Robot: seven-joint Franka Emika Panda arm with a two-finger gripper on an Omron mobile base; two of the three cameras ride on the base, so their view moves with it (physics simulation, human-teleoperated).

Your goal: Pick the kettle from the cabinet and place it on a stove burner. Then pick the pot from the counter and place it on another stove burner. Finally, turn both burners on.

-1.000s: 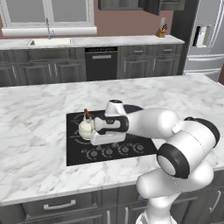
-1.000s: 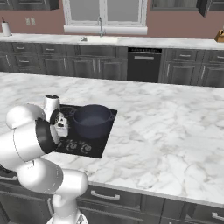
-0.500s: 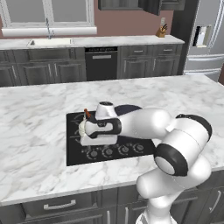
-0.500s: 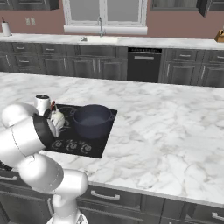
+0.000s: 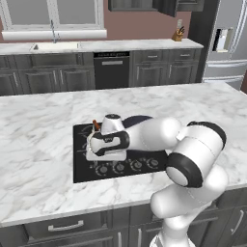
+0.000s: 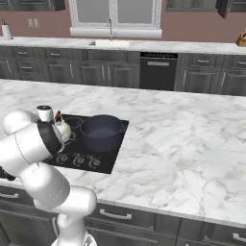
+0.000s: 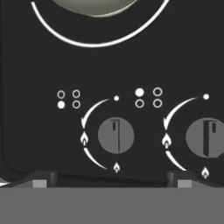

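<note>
The cream kettle [image 6: 63, 129] stands on the front-left burner of the black cooktop [image 5: 80, 164], and its reddish handle top [image 5: 96, 125] peeks out behind my hand. Beside it the dark pot [image 6: 101, 132] sits on another burner. My gripper [image 5: 107, 157] points down over the knob row, open and holding nothing. In the hand view its tips [image 7: 39, 180] stand wide apart on either side of a round knob [image 7: 115, 135], a second knob [image 7: 208, 137] lies to the right, and the kettle's base [image 7: 94, 5] sits inside a burner ring [image 7: 96, 43] at the top.
The cooktop is set in a white marble island counter [image 5: 38, 125]. Behind it a back counter runs with a sink [image 5: 54, 46], a dishwasher [image 5: 112, 70] and a knife block [image 5: 179, 34]. A fridge [image 5: 224, 43] stands at the right, and a dark wall cabinet [image 5: 135, 4] hangs above.
My hand has slid left along the cooktop's front, from its middle to above the left knobs, staying open. Kettle and pot have not moved.
</note>
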